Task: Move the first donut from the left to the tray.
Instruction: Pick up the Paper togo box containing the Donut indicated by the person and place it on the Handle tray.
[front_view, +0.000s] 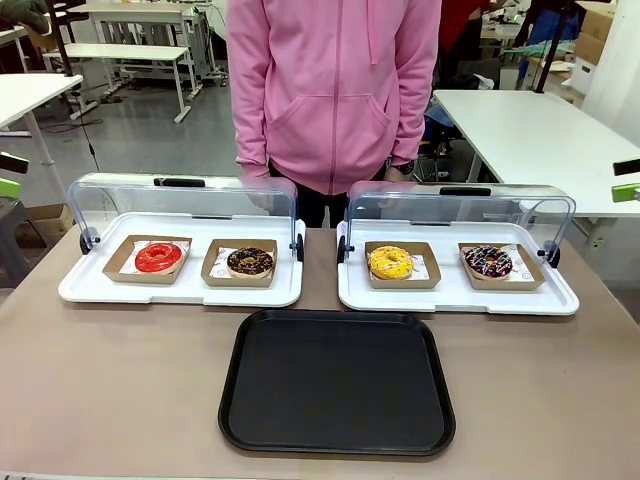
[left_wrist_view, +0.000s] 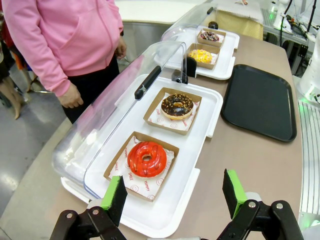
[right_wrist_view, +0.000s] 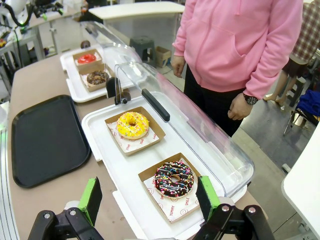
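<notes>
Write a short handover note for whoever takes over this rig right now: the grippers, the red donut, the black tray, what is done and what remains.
Left gripper: open, holding nothing, hovering by the near edge of the left white display tray.
Right gripper: open, holding nothing, by the right white display tray.
Glossy red-glazed ring donut: in its brown cardboard holder, at the leftmost spot of the left white display tray, under the raised clear lid.
Large flat black plastic tray: mid-table on the robot's side, no donut on it.
Done: nothing yet.
Left: grasp the red donut and set it on the black tray.
</notes>
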